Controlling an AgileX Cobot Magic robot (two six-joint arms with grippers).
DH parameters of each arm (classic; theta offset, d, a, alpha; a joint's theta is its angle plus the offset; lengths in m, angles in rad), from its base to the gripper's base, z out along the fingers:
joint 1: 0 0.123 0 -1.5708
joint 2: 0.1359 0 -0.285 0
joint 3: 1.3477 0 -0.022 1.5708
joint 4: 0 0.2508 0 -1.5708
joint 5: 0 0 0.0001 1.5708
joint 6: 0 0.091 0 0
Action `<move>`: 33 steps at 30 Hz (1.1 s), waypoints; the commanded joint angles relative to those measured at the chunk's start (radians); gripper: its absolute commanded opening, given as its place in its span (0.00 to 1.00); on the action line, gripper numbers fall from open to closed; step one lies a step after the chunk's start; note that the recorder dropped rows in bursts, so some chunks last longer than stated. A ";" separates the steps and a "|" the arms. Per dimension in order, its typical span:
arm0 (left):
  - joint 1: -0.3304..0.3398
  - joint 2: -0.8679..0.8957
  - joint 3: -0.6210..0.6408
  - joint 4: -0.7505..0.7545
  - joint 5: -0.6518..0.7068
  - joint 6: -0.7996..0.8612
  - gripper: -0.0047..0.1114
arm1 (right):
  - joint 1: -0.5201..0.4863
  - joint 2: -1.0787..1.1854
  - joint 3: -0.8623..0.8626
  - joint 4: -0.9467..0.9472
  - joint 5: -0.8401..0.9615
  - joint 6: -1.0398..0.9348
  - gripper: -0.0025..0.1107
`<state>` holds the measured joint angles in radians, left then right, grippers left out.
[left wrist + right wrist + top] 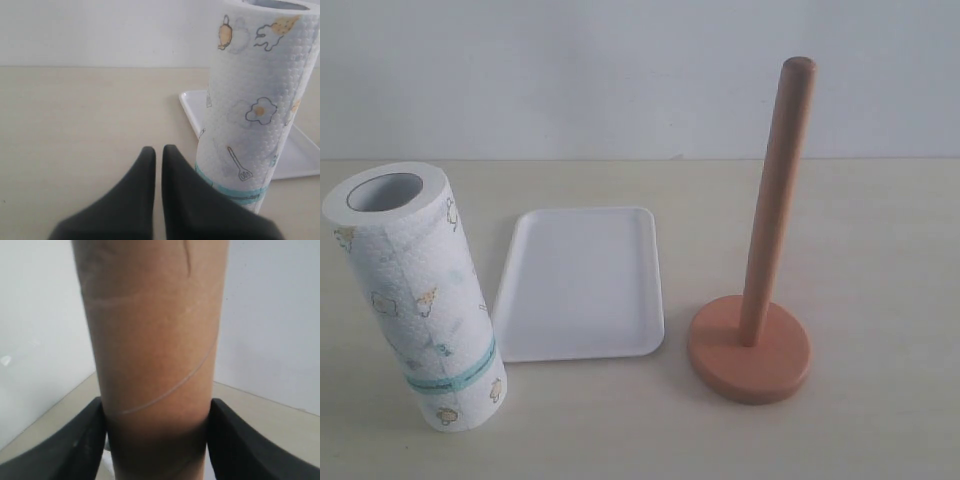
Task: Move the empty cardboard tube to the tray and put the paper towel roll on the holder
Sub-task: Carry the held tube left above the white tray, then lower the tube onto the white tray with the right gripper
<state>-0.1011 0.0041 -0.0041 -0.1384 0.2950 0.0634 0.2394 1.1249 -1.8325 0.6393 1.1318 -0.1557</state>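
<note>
The brown empty cardboard tube (150, 330) fills the right wrist view, upright between the two dark fingers of my right gripper (157, 407), which is shut on it. Neither the tube nor any gripper shows in the exterior view. The paper towel roll (415, 300) stands on end at the left of the table, teal band near its bottom. My left gripper (158, 152) is shut and holds nothing, low over the table beside the roll (250, 110). The white tray (580, 285) lies with nothing on it in the middle. The wooden holder (750, 345) stands at the right with a bare pole (778, 190).
A pale wooden tabletop (880, 230) runs back to a plain white wall (620, 70). In the left wrist view the tray's rim (192, 102) lies just behind the roll.
</note>
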 commanded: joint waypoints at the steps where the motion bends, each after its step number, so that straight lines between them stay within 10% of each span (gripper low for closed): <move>1: 0.003 -0.004 0.004 0.003 -0.003 -0.001 0.08 | 0.021 0.039 -0.005 0.128 0.008 -0.047 0.02; 15: 0.003 -0.004 0.004 0.003 -0.003 -0.001 0.08 | 0.550 0.255 -0.005 -0.514 -0.238 0.277 0.02; 33: 0.003 -0.004 0.004 0.003 -0.003 -0.001 0.08 | 0.585 0.707 -0.254 -0.602 -0.139 0.443 0.02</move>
<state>-0.1011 0.0041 -0.0041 -0.1384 0.2950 0.0634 0.8253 1.8050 -2.0727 0.0591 0.9799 0.2642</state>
